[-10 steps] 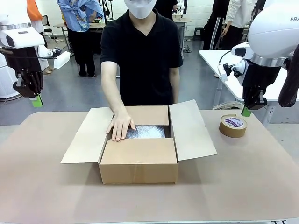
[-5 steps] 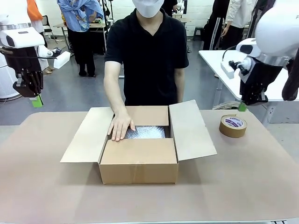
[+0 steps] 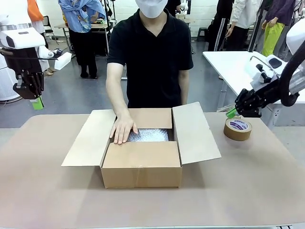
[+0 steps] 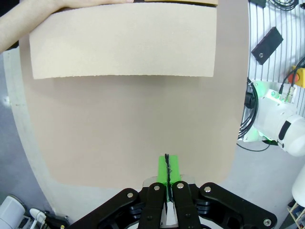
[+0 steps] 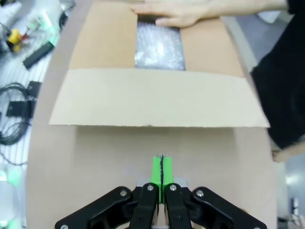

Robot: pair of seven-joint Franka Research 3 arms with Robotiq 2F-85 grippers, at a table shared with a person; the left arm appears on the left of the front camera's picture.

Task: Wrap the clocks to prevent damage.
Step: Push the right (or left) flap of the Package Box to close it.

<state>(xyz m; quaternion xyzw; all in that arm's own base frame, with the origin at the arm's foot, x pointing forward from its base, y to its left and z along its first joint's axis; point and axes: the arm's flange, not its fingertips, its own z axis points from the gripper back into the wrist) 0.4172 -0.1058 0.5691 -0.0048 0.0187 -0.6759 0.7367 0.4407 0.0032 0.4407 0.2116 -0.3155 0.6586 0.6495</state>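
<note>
Left gripper (image 3: 37,103) is hanging in the upper left of the front view, beyond the left end of the table (image 3: 43,191). Its green pads (image 4: 162,169) are pressing flat together with nothing between them. Right gripper (image 3: 231,113) is reaching in from the right edge of the frame, tilting low. Its pads are also pressing together on nothing, and its tip is hovering well above the table, only looking close in the front view to the upper left rim of a roll of brown tape (image 3: 238,129), which is lying flat on the table.

At the centre, a cardboard box (image 3: 141,170) is sitting with its side flaps spreading open to left and right. Its near flap is lying over the front half of the opening. Bubble wrap (image 3: 150,135) is showing in the gap behind that flap, inside the box; what it is covering cannot be made out.

At the far side a person in a black shirt is standing, one hand (image 3: 123,130) resting palm down on the left part of the wrap. In the right wrist view, the box is lying ahead of the shut pads, with the wrap at the top centre.
</note>
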